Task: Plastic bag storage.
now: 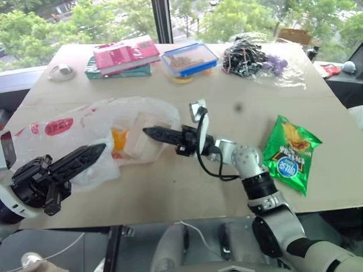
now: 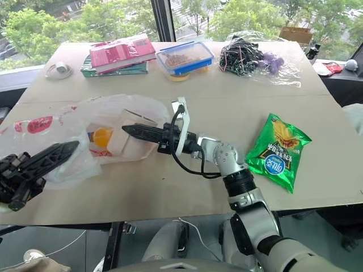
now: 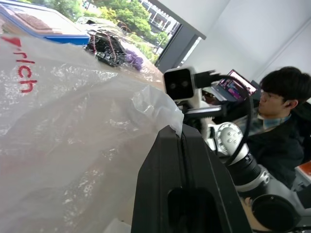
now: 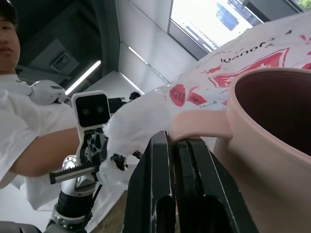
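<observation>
Both jaws were pressed together. Those of the left gripper [image 1: 85,156] pinched the rim of the plastic bag's mouth, the film bunched over the fingertips in the left wrist view. Those of the right gripper [image 1: 156,134] reached from the right into the bag's mouth, clamped on the handle of a pink cup [image 4: 272,145], as the right wrist view showed. The bag lay loose and spread on the left half of the tabletop [image 1: 227,187], its red printed panels [image 1: 57,126] facing up, with the pale cup and something orange [image 1: 118,137] showing through the film.

Judged from this, storage was at an early-to-middle stage: the bag was held open and still being filled. It was far bigger than the cup, which was being put into it.

A green chips packet [image 1: 290,153], books [image 1: 122,56], a blue-lidded box [image 1: 190,59] and a clear bag of cords [image 1: 255,59] sat well apart, untouched.
</observation>
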Robot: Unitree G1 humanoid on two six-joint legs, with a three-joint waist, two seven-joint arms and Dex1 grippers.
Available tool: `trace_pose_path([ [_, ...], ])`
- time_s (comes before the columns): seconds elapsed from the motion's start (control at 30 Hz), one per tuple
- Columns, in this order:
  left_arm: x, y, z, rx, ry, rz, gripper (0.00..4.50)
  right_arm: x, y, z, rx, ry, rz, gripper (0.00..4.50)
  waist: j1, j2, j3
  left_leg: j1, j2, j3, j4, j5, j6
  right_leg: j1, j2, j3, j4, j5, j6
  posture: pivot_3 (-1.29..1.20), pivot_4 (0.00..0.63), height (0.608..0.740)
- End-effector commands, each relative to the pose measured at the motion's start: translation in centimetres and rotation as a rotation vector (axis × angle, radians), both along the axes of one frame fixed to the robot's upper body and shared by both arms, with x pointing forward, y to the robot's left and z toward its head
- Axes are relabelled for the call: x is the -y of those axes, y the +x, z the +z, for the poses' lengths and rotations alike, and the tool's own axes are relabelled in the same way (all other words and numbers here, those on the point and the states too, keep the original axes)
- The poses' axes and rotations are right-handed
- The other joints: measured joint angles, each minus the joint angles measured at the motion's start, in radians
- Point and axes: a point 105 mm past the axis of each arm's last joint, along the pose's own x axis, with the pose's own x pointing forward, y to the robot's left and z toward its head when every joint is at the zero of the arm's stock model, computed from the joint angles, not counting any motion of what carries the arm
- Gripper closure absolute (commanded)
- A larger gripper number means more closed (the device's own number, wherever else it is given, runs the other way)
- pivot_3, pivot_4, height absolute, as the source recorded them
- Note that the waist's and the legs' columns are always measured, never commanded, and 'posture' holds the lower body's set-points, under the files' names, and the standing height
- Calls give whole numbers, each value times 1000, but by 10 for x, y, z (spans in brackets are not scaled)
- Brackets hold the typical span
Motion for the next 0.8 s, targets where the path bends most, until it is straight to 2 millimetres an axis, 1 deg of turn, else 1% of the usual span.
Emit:
trace_pose_path([
  [0.03, 5, -2, 11, 46, 3, 2, 4500, -45, -22, 44, 71, 143, 118, 4439, 0, 0, 0, 0, 0, 0, 0, 0, 0, 0, 0, 0, 0, 0, 0, 0, 150, 740],
  [0.1, 6, -1, 10, 45, 2, 2, 4500, -58, -22, 48, 73, 150, 117, 4439, 0, 0, 0, 0, 0, 0, 0, 0, 0, 0, 1, 0, 0, 0, 0, 0, 150, 740],
  [0.2, 7, 1, 10, 48, 0, 13, 4500, -81, -24, 61, 105, 160, 92, 4439, -1, 1, 1, 0, 0, 0, 0, 0, 0, 0, 1, 0, 0, 1, -1, 0, 150, 740],
  [0.27, 6, 3, 11, 53, -3, 28, 4500, -95, -35, 65, 172, 139, 107, 4439, -1, 1, 1, 0, 0, 0, 0, 0, 0, 0, 4, 0, 0, 1, -1, 0, 150, 740],
  [0.37, 8, 4, 10, 51, 4, 25, 4500, -105, -44, 64, 225, 111, 125, 4439, -1, 1, 1, 0, 0, 1, 0, 0, -1, -1, 6, 1, 0, 1, -1, 0, 150, 740],
  [0.4, 9, 5, 9, 49, 5, 24, 4500, -110, -50, 61, 265, 84, 136, 4439, -1, 1, 1, 0, 1, 0, 0, -1, -1, -1, 6, 1, 0, 1, -1, 0, 150, 740],
  [0.47, 10, 7, 8, 47, 11, 24, 4500, -118, -67, 50, 361, 13, 202, 4439, -2, 1, 1, 0, 1, 1, 0, -1, -2, -2, 6, 2, 0, 1, -1, 0, 150, 740],
  [0.53, 10, 9, 8, 48, 13, 22, 4500, -121, -80, 34, 473, -55, 270, 3800, -3, 1, 1, 0, 1, 1, 0, -1, -2, -2, 6, 2, 0, 1, -1, 0, 150, 740],
  [0.57, 11, 9, 8, 50, 16, 18, 4500, -121, -80, 29, 503, -82, 269, 3507, -2, 1, 1, 0, 1, 1, 0, -1, -2, -2, 7, 2, 0, 0, -1, 0, 150, 740],
  [0.6, 11, 10, 8, 52, 17, 16, 4500, -123, -74, 23, 546, -129, 221, 3062, -2, 1, 1, 0, 1, 1, 0, -1, -2, -2, 7, 2, 0, 0, -1, 0, 150, 740],
  [0.67, 12, 13, 7, 55, 20, 16, 4500, -123, -50, 11, 688, -236, 73, 2034, 1, 2, 1, 0, 1, 1, 0, -1, -2, -2, 7, 2, 0, 0, -1, 0, 150, 740],
  [0.7, 12, 14, 7, 57, 20, 18, 4500, -117, -40, 12, 701, -245, 34, 1637, 2, 2, 1, 0, 1, 1, 0, -1, -2, -2, 7, 1, 0, 0, -1, 0, 150, 740],
  [0.8, 12, 16, 6, 62, 18, 22, 4500, -102, -20, 20, 713, -235, -44, 1637, 1, 2, 1, 0, 1, 0, 0, 0, -4, -2, 7, 1, 0, 1, -1, 0, 150, 740],
])
